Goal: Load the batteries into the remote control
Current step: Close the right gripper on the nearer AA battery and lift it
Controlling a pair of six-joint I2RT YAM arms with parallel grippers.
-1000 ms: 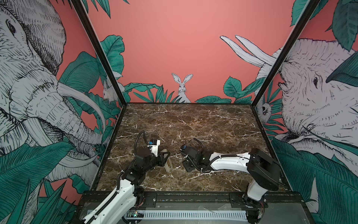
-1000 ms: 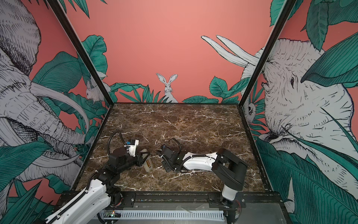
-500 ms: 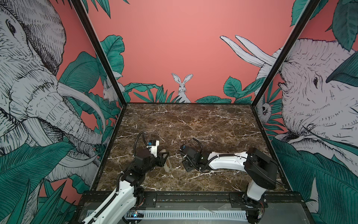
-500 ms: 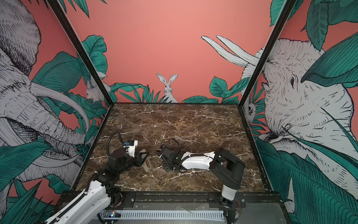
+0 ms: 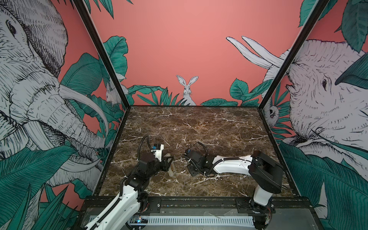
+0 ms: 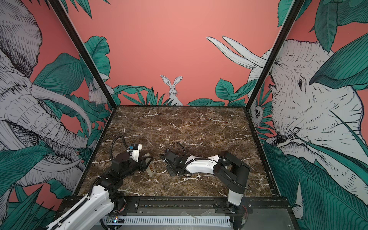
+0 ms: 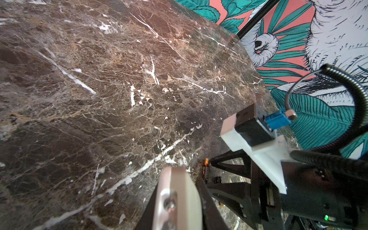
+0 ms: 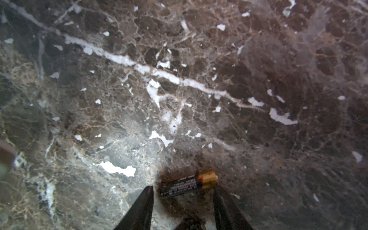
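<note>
Right wrist view: the right gripper [image 8: 183, 190] has its jaws spread, one on each side of a battery [image 8: 188, 186] that lies flat on the marble table [image 8: 179, 79]. It looks set to close on its two ends. In both top views the left gripper [image 5: 168, 165] is pinched on the remote control [image 5: 172, 171], holding it tilted near the other arm, probably to offer the bay. A second battery cannot be made out. What the bay contains is too small to read, and the right fingers are cut off at the frame edge.

Brown marble tabletop [image 5: 199, 123]; one battery [image 8: 189, 186] lying flat on it.
</note>
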